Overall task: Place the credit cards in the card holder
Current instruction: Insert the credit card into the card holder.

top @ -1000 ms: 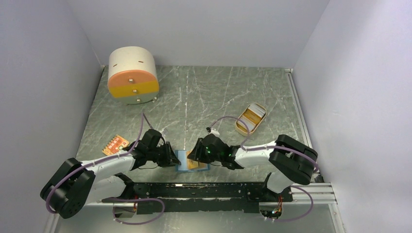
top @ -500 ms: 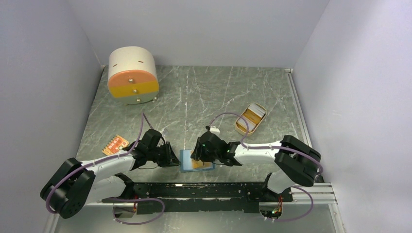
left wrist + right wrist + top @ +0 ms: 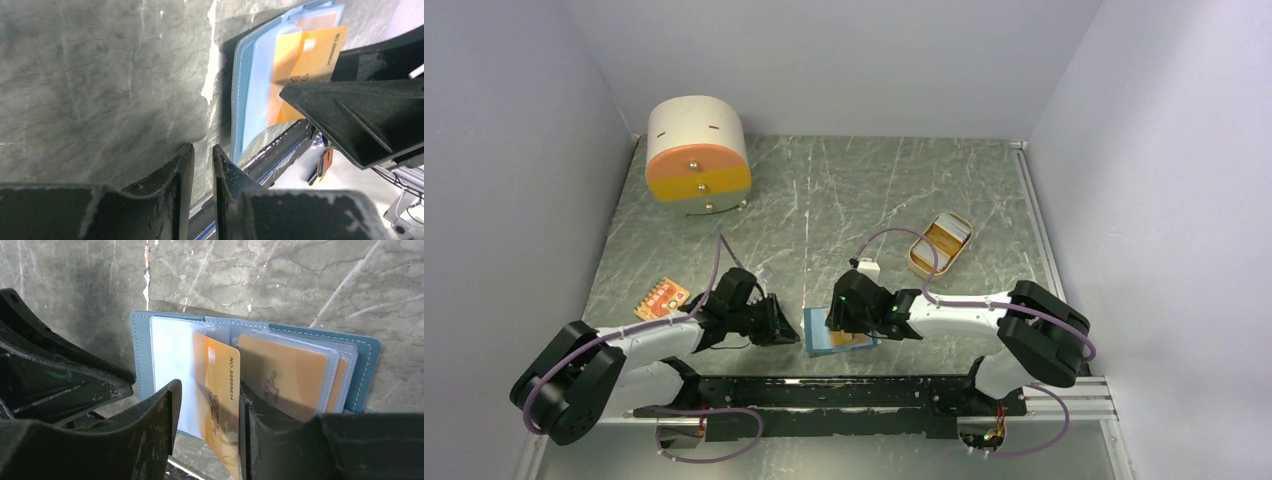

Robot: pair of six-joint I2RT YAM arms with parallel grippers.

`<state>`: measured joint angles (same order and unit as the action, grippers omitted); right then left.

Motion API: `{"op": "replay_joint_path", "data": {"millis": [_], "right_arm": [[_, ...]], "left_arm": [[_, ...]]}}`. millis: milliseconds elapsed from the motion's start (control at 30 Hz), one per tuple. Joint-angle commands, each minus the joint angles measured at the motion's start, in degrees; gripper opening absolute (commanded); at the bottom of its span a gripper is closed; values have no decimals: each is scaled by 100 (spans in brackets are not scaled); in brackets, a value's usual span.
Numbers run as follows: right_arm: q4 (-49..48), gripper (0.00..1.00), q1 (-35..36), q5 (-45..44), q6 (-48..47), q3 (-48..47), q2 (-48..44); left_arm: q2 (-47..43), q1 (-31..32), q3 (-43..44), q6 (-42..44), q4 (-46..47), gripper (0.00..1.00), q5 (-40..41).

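The blue card holder (image 3: 819, 335) lies open near the table's front edge, between my two grippers. It also shows in both wrist views (image 3: 239, 100) (image 3: 142, 355). An orange-yellow credit card (image 3: 222, 385) stands partly in a clear sleeve, leaning on the right-hand finger of my right gripper (image 3: 207, 390). That gripper is open, and its other finger stays clear of the card. A second orange card (image 3: 285, 375) sits in the holder's right sleeve. My left gripper (image 3: 202, 150) rests just left of the holder, its jaws a narrow slit apart with only table showing between them.
A tan oval tray (image 3: 914, 262) holding cards sits at the right middle. An orange patterned card (image 3: 661, 298) lies on the table at the left. A round cream and orange drawer box (image 3: 697, 157) stands at the back left. The black base rail (image 3: 844, 392) runs just in front of the holder.
The card holder has slid to the right along with my right gripper, away from the left gripper. The right jaws have widened slightly. The left arm has barely moved.
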<state>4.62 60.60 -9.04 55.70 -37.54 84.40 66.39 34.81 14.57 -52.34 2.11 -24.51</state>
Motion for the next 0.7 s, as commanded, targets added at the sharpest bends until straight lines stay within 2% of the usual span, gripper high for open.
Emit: {"op": "replay_joint_path", "data": {"millis": [0, 133, 300, 533, 667], "right_arm": [[309, 47, 30, -102, -86, 235, 20], [236, 47, 24, -117, -61, 316, -74], [202, 47, 19, -146, -77, 340, -151], [404, 53, 20, -263, -170, 230, -254], [447, 57, 21, -298, -202, 249, -332]], "left_arm": [[-36, -23, -235, -214, 894, 28, -565], [-79, -26, -404, -420, 1608, 35, -781], [194, -29, -408, -469, 2118, 37, -809], [944, -19, -221, -440, 2642, 36, -915], [1224, -21, -258, -576, 3113, 29, -1081]]}}
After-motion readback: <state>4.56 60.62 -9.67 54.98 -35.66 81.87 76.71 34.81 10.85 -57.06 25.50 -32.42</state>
